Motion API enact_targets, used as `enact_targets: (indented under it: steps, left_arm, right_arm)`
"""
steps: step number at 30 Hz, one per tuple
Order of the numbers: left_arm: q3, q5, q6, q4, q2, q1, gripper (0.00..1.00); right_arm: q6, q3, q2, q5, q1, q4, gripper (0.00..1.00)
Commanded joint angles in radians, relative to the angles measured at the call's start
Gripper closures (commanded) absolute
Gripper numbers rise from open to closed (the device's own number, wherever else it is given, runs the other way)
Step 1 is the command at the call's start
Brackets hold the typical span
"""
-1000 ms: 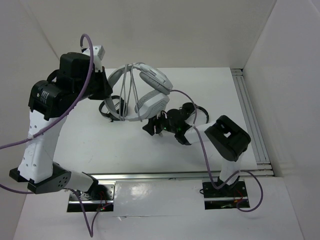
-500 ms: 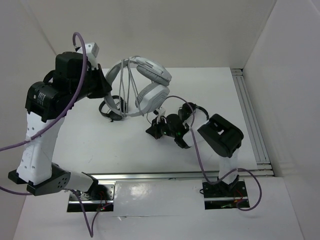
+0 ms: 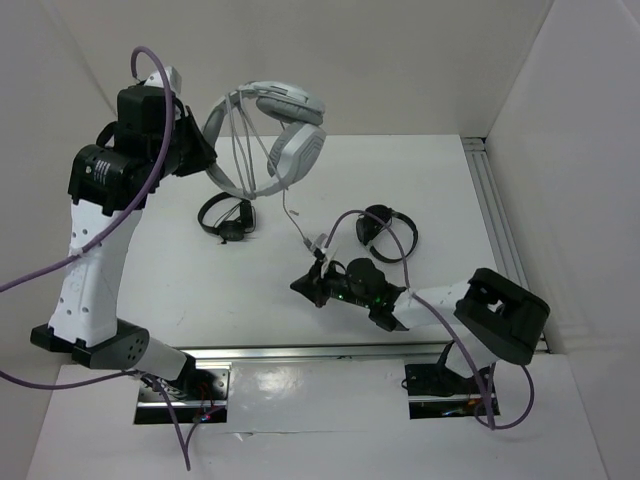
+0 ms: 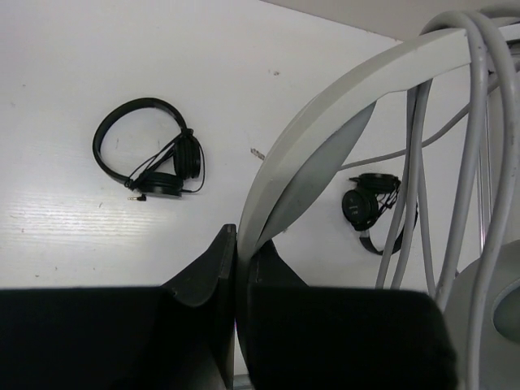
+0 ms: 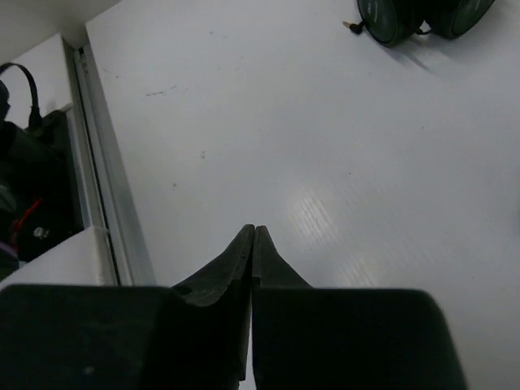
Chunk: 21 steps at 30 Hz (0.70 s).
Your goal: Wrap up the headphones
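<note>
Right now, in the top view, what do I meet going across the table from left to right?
Black headphones, right gripper, second black headphones, metal rail. The grey headphones overlap several of these, so I leave them out.

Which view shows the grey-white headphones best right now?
Top external: the headphones appear whole, with both ear cups and the dangling cable. Left wrist shows only a headband stretch pinched in the left gripper, plus cable loops and part of an ear cup. Right wrist shows none of them.

smooth pale plastic headphones point(image 3: 298, 150), slightly glossy white table point(image 3: 180, 270), ribbed metal rail point(image 3: 500, 230)
</note>
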Motion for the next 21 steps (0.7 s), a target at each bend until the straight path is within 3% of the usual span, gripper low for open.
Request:
enact_targets:
  steps: [1,2,3,6,21]
  left_arm:
    - [0.063,0.035,-0.063,0.150,0.009,0.025,1.00]
    - [0.063,0.045,-0.063,0.150,0.018,0.025,1.00]
    - [0.063,0.045,-0.063,0.150,0.018,0.025,1.00]
    - [0.019,0.054,-0.063,0.159,-0.005,0.025,1.00]
    - [-0.107,0.095,-0.052,0.158,-0.120,0.025,1.00]
  right_arm:
    - [-0.040,-0.029,-0.091,0.140,0.050,-0.018,0.98]
    - [-0.040,-0.029,-0.091,0.200,0.050,-0.029,0.84]
    - [-0.050,-0.017,-0.091,0.220,0.050,-0.043,0.41]
    - [-0.063,0.045,-0.075,0.248,0.001,-0.095,0.00]
    - [-0.103,0.581,0.415,0.139,-0.206,-0.287,0.00]
